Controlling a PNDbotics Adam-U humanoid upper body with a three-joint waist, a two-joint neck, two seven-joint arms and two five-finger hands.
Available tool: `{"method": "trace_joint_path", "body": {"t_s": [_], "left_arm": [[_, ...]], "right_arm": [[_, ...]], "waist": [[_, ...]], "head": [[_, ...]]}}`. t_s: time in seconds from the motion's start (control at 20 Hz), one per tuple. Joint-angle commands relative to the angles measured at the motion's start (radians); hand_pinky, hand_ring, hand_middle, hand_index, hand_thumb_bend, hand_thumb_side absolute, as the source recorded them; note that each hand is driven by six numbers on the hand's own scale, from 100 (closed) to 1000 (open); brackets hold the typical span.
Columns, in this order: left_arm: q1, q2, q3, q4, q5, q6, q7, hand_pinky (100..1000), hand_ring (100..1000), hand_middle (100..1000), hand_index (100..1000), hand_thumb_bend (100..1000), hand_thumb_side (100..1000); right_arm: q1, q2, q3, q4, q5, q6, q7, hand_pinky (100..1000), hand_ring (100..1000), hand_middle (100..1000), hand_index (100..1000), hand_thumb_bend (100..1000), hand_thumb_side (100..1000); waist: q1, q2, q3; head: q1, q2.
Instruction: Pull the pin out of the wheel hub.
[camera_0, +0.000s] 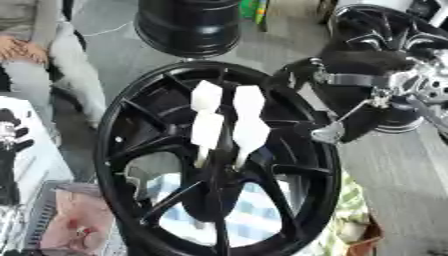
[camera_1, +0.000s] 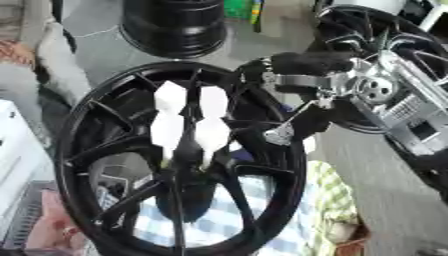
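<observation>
Black wheel hub (camera_0: 131, 150), white pins (camera_0: 229, 125), right hand (camera_1: 302, 67) at rim, fingers unclear.

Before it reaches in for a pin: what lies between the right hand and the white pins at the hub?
Only the black wheel's open spokes separate the right hand at the rim from the white pins, clearest in the right eye view.

No text, label, brand, number or sign can be read anywhere. The white pins (camera_0: 229, 122) standing in the black wheel hub (camera_0: 214, 155), at about twelve o'clock from its centre, carry no markings that can be made out.
</observation>
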Motion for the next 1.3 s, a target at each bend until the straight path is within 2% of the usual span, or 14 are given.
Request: {"method": "trace_joint_path", "body": {"t_s": [0.05,0.4,0.55,0.85,1.3], "left_arm": [[-0.014,0.021,-0.002,-0.013,-0.003,-0.001,-0.004,684,720,679,790,294,642],[-0.016,0.022,-0.002,-0.011,-0.005,-0.001,-0.004,685,720,679,790,292,642],[-0.016,0.022,-0.002,-0.01,-0.005,-0.001,-0.005,685,720,679,790,292,643],[-0.017,0.022,-0.003,-0.011,-0.005,-0.002,-0.005,685,720,679,790,292,643],[-0.017,0.02,-0.002,-0.012,-0.006,-0.001,-0.005,685,720,679,790,291,643]], "right_arm": [[-0.027,0.007,-0.001,0.018,0.013,-0.012,-0.007,776,853,884,982,145,186],[-0.029,0.003,0.024,-0.014,-0.014,-0.021,0.001,762,808,776,935,125,180],[-0.026,-0.003,0.025,-0.037,-0.027,-0.013,0.005,757,802,760,903,125,177],[-0.03,0.001,0.025,-0.048,-0.03,-0.003,0.007,757,802,767,900,131,181],[-0.033,0.017,0.028,-0.008,-0.003,-0.013,0.004,764,820,822,926,145,198]], "waist": [[0.007,-0.009,0.001],[0.003,-0.008,0.003],[0.003,-0.008,0.002],[0.004,-0.006,0.001],[0.004,-0.005,0.003]], "head": [[-0.003,0.002],[-0.001,0.004],[0.0,0.004],[-0.001,0.004],[-0.001,0.004]]}}
